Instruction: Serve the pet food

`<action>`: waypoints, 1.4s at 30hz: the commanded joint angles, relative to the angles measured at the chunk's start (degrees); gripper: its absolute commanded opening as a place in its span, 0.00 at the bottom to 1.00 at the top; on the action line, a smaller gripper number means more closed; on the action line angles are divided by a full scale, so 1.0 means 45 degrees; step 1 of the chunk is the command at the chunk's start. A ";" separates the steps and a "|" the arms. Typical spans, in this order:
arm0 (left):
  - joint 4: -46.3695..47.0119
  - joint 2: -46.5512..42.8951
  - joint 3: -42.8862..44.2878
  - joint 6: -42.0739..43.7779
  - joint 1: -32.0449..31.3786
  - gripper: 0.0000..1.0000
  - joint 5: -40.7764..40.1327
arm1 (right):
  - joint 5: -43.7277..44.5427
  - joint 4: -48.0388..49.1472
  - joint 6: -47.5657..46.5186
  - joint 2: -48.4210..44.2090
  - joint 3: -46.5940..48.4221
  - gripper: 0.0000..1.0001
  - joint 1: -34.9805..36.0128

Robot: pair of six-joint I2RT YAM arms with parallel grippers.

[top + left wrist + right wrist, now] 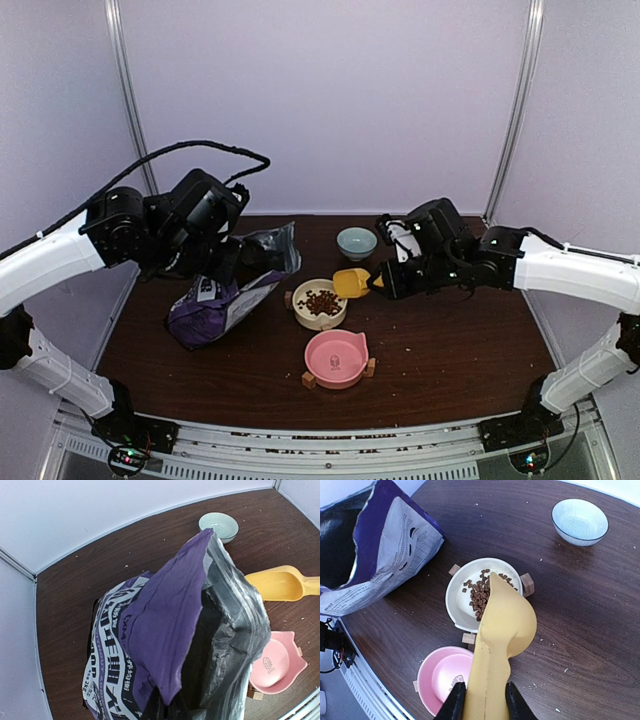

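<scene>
On the brown counter (pixel 450 340), near the middle of the overhead view, I am seeing the pet food (pixel 320 302) lying as a heap of dark pellets inside a cream bowl (pixel 303 318). A few crumbs are sitting loose on the wood around it. My right hand (pixel 392 280) is reaching in from 3 o'clock and is pinching the handle of a yellow scoop (pixel 351 283), its two fingers pressed against either side of that handle. In the right wrist view the scoop (pixel 505 625) is pointing away from the hand (pixel 484 700), and its front lip is hanging over the bowl (pixel 454 605) right at the pellets (pixel 480 592). I cannot tell whether the lip is touching them.

A pink bowl (pixel 336 357) is sitting just beside the cream one, at its 5 o'clock, with small wooden blocks (pixel 308 380) against its edge. A pale blue bowl (pixel 356 241) is standing apart at 1 o'clock, upright.

At 9 o'clock of the cream bowl a purple-and-white bag (pixel 225 300) is leaning with its mouth raised towards my left hand (pixel 225 262). In the left wrist view the bag (pixel 150 630) is filling the frame and hiding the fingers, but that hand is shut, pinching the top of the bag.
</scene>
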 commanded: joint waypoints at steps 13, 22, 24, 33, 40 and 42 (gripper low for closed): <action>0.3135 -0.0883 -0.1107 0.0481 0.0090 0.00 0.1673 | -0.2427 0.3189 0.2521 -0.5286 -0.1591 0.13 0.0577; 0.3902 -0.1492 -0.2007 0.0401 0.0079 0.00 0.2481 | -0.2194 0.3156 0.1782 -0.3812 -0.0013 0.13 0.2069; 0.4113 -0.1638 -0.2207 0.0476 0.0073 0.00 0.2655 | -0.1751 0.2764 0.1521 -0.3361 0.0309 0.13 0.2266; 0.4342 -0.2066 -0.2630 0.0925 0.0073 0.00 0.3025 | -0.0259 0.1596 0.1250 -0.1638 0.1145 0.13 0.2740; 0.4671 -0.2293 -0.2806 0.1333 0.0070 0.00 0.3368 | 0.0500 0.0760 0.0827 -0.0656 0.1930 0.13 0.2931; 0.4662 -0.2302 -0.2823 0.1436 0.0072 0.00 0.3422 | 0.0495 0.0631 0.0661 -0.0364 0.2281 0.13 0.2969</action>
